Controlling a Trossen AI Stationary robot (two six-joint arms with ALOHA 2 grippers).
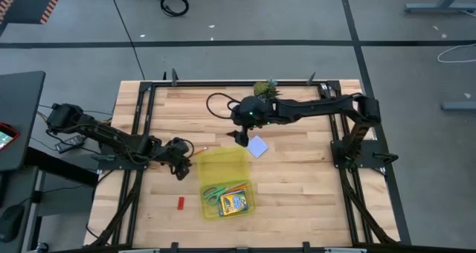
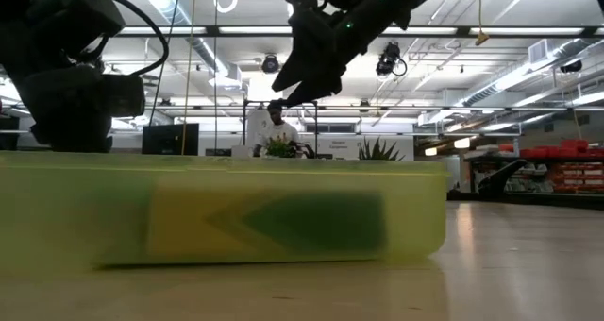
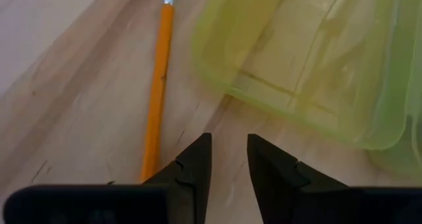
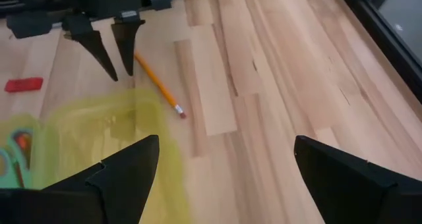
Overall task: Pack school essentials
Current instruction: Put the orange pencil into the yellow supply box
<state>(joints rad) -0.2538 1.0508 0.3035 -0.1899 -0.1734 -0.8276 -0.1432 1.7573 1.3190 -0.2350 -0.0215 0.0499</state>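
Observation:
The yellow case [image 1: 225, 180] lies open on the table. Its lower half holds the green-handled scissors [image 1: 215, 193] and the crayon box [image 1: 235, 202]. An orange pencil [image 3: 158, 85] lies flat on the wood beside the case's lid [image 3: 316, 53]. My left gripper [image 3: 229, 161] is open with a narrow gap, just beside the pencil's lower end and touching nothing. My right gripper [image 4: 224, 165] is wide open above the table, next to the pale blue note pad [image 1: 257, 146], which lies flat. The red eraser [image 1: 179, 202] rests left of the case.
A small potted plant [image 1: 266, 88] stands at the table's far edge beside a black cable [image 1: 217, 103]. In the low view the case wall [image 2: 217, 212] fills the foreground. A person [image 2: 276, 123] stands in the room behind. Bare wood lies right of the case.

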